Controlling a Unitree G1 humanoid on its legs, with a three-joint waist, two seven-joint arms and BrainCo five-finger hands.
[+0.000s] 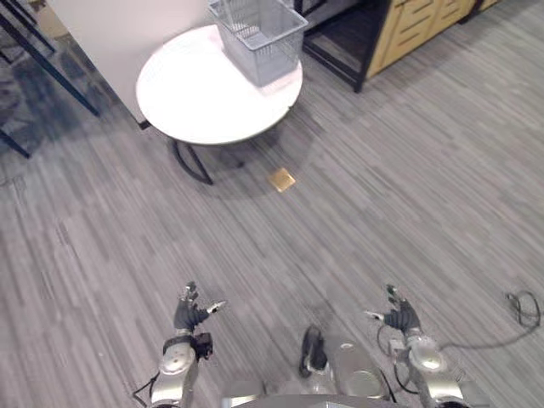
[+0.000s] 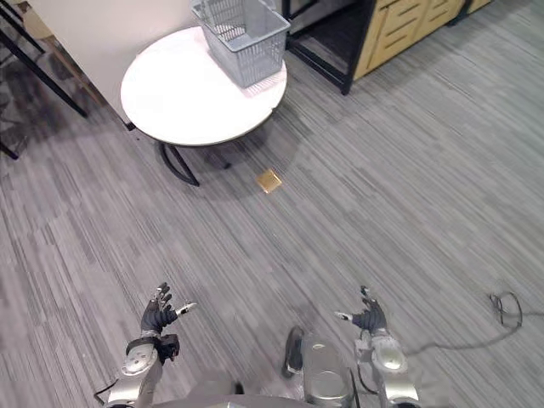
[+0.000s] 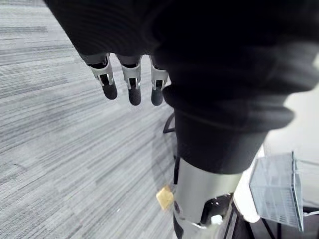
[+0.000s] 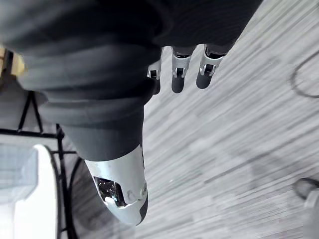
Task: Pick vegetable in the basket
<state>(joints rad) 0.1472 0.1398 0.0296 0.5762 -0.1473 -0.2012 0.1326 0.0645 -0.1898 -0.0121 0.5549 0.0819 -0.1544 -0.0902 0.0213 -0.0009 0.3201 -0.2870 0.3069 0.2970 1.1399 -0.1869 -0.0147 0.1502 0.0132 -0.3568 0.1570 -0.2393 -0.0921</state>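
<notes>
Grey striped floor lies beneath both hands. The left hand is held up, its fingers spread and loose, holding nothing. Well ahead of it and a little to its right stands a round white table, with the grey basket at its far edge. The right hand is likewise spread and empty, well apart from the basket.

light: bright, even | shadow: soft, under table on floor | table top glares white
</notes>
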